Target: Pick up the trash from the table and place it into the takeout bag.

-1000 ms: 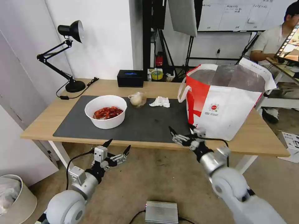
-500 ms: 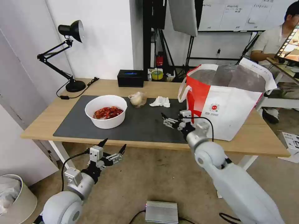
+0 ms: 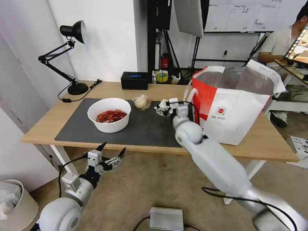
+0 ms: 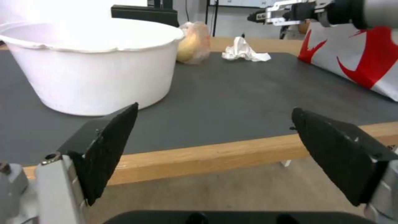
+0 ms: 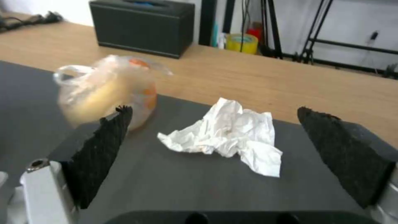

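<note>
The trash lies on the dark mat of the table: a white bowl of red shells, a small clear bag with a beige lump, and a crumpled white tissue. My right gripper hovers open just above and in front of the tissue, one finger on each side of it, touching nothing. The bag with the lump sits close beside one finger. The takeout bag stands open at the table's right. My left gripper hangs open in front of the table's front edge, facing the bowl.
A black desk lamp stands at the back left, with a black box along the back edge and a tape roll behind the table. On the floor are a bin at the left and a silver box in front.
My right arm has reached forward from the table's front edge, across the mat, up to the tissue. The left gripper has risen a little and moved to the left.
</note>
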Robot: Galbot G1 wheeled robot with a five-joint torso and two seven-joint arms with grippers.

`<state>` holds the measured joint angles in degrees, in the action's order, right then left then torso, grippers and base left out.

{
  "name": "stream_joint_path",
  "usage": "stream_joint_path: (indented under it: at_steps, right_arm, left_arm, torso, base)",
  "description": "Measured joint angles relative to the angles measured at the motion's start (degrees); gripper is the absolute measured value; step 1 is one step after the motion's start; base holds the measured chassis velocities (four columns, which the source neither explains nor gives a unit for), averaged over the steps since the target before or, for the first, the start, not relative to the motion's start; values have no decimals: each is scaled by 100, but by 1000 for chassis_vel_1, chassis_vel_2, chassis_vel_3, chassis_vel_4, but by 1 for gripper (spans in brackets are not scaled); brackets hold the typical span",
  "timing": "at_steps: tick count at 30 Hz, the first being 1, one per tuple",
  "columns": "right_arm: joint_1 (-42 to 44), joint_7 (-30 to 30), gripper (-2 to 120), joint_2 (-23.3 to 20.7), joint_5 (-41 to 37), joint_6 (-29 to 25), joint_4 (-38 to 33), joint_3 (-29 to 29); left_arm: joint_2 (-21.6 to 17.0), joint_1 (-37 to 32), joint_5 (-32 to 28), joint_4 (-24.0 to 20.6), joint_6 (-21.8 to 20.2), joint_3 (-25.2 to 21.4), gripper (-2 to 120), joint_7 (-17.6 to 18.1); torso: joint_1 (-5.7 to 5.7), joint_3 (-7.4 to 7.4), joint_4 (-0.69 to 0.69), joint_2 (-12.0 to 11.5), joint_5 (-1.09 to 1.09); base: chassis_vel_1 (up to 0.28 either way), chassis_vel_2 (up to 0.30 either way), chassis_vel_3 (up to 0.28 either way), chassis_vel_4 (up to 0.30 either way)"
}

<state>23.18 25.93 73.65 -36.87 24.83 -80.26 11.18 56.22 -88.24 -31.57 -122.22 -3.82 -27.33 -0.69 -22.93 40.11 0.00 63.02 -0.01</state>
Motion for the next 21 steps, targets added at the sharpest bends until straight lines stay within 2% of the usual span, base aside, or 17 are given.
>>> stream_joint_path:
  at_steps: [7,21]
  right_arm:
    - [-403,299,100,498,-11,140,894,16]
    - [-1057,280,100,1254,214,116,2356,-300]
  left_arm:
    - [41,49,-5,36,16,35,100,0]
    - [43,3,-6,16,89,-44,100,1]
  torso:
    - [0,0,-1,-1,1]
    - [1,0,0,0,0]
  base:
    - [0,0,0,0]
    - [0,0,0,0]
